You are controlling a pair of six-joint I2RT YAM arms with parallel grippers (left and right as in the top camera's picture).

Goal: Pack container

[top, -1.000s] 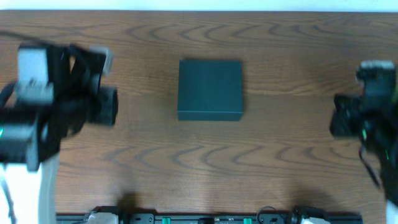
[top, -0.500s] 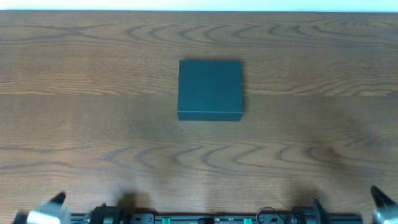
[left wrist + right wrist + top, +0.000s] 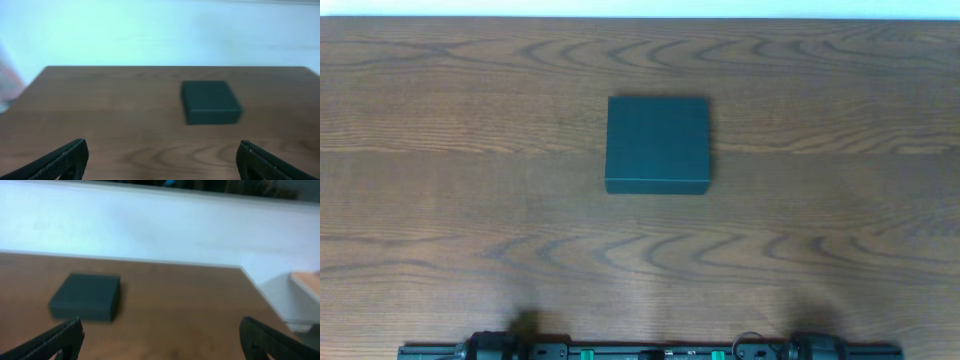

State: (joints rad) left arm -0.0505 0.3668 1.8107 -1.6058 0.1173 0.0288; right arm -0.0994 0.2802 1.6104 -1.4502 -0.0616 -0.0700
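The container (image 3: 657,143) sat shut near the middle of the table (image 3: 460,210), its lid lying flat. Well back from it, the left gripper (image 3: 161,155) and the right gripper (image 3: 161,332) both faced the box with jaws spread wide and holding nothing. No loose items showed anywhere, so I judged the packing finished, though what was inside was hidden

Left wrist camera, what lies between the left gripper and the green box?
Nothing: only bare wooden table runs from the open left gripper to the closed dark teal-green box, as the left wrist view shows.
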